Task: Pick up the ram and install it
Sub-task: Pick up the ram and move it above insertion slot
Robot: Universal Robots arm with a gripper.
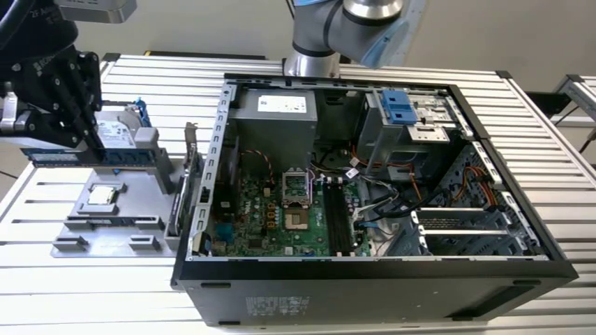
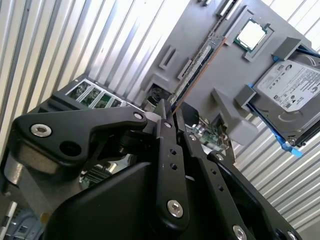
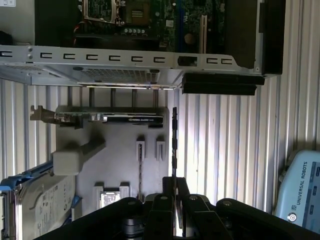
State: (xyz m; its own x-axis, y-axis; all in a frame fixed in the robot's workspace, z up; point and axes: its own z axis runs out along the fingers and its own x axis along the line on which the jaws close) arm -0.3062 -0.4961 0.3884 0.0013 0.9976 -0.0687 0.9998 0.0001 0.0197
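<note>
The ram (image 1: 51, 155) is a slim bluish stick held level in the air, above the left end of the grey parts holder (image 1: 139, 183) in the exterior view. My black gripper (image 1: 91, 145) is shut on it near its middle. In both wrist views the ram (image 2: 197, 67) (image 3: 174, 135) appears edge-on, sticking straight out from between the closed fingers (image 2: 165, 131) of the gripper (image 2: 174, 112) (image 3: 173, 182). The motherboard's black slots (image 1: 337, 220) lie inside the open computer case (image 1: 373, 276), well to the exterior view's right of the gripper.
On the holder sit a square silver processor chip (image 1: 100, 196) (image 2: 251, 34), a silver hard drive with blue brackets (image 1: 117, 132) (image 2: 295, 90) and an upright graphics card (image 3: 110, 118). The case's metal side wall (image 1: 220, 160) stands between holder and motherboard. Ribbed table (image 1: 84, 293) surrounds everything.
</note>
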